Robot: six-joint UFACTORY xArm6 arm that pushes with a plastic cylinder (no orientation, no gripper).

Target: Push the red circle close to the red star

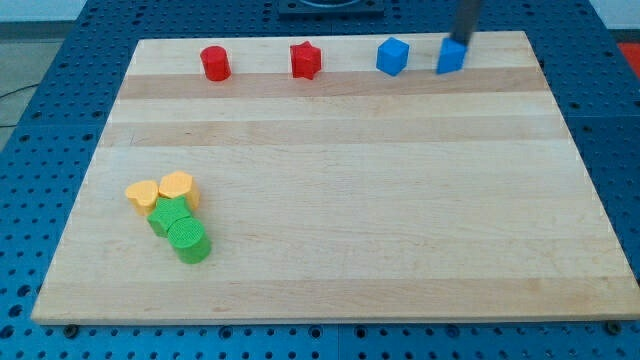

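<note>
Wooden board (340, 200): two red, blue, yellow, green.

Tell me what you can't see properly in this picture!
- My tip: blurred in the camera view, right at the top of the right blue block; whether it touches is unclear.
- The rod's upper part: cut off by the view's top edge.
- The darker green block: its shape is partly hidden by the green cylinder and the yellow heart-like block.
- The other yellow block: too small to tell its shape.
</note>
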